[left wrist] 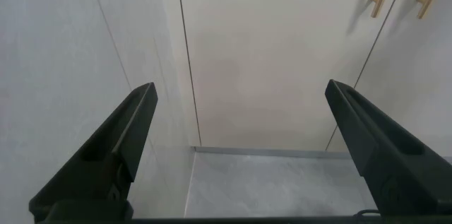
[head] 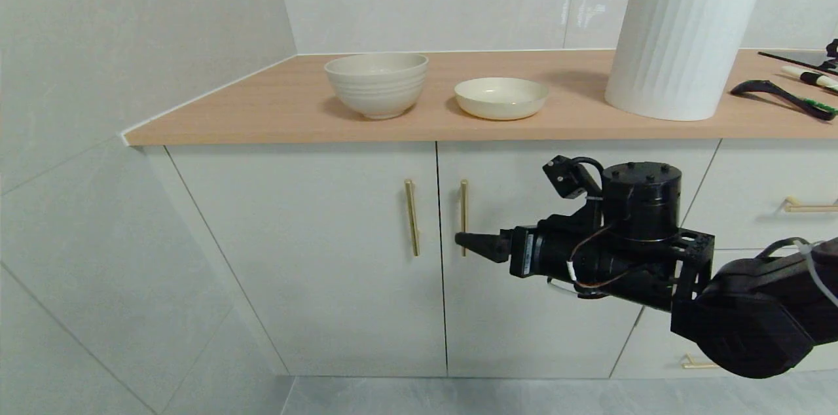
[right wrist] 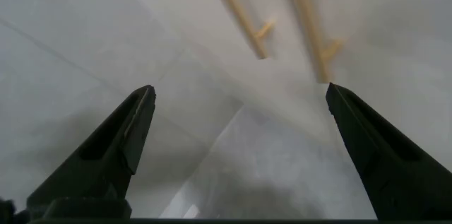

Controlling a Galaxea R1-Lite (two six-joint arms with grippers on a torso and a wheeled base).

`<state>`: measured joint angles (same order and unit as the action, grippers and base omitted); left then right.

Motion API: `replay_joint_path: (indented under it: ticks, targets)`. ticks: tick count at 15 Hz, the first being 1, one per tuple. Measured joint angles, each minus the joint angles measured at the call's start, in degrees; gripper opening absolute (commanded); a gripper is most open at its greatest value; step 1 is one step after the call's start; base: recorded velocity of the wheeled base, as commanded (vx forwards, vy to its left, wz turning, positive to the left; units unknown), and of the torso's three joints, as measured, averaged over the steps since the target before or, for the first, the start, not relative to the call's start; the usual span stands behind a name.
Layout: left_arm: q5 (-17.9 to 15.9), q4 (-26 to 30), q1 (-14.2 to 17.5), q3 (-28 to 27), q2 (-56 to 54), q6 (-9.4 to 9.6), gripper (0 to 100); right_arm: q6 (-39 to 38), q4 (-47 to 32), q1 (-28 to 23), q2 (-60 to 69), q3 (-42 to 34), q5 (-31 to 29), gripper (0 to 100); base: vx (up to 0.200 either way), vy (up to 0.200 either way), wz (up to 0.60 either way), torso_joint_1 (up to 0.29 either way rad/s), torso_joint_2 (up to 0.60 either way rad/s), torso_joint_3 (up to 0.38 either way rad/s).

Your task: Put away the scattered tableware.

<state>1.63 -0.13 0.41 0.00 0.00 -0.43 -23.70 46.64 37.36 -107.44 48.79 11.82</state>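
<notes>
**Both claws open and empty; tableware on the bench**

From the head view I have the wooden bench running across the upper half of the frame. Left of centre on it stands a deep cream bowl with ridged sides, upright. The part of its inside that I can see is bare. Just to the right of it, apart from it, sits a shallow cream dish, also upright, its inside bare. Further right stands a tall ribbed white cylinder. I cannot see into its top, so I cannot tell what it holds. At the far right edge a black-handled utensil lies flat on the bench, with a few slim utensils behind it.

Below the bench are two pale cabinet doors, shut, each with an upright brass handle beside the centre seam.

My right claw sits in the lower middle of the head view, pointing left, its tip at the lower end of the right door's handle. I cannot tell whether it touches. In the right wrist view its fingers are spread wide with nothing between them.

My left claw is likewise spread wide and holds nothing, facing a cabinet door and the grey floor.
</notes>
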Motion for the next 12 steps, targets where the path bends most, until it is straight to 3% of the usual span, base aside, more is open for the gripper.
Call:
replay_joint_path:
  ticks: [6,12]
  targets:
    - [0.0,0.0,0.0,0.0,0.0,0.0,100,0.06,5.14,0.76,-7.2,5.1,-0.79,100,0.0,0.0,0.0,0.0,0.0,0.0]
    - [0.0,-0.02,0.0,0.0,0.0,0.0,100,1.37,6.31,0.73,-14.56,13.03,-7.14,100,0.0,0.0,0.0,0.0,0.0,0.0]
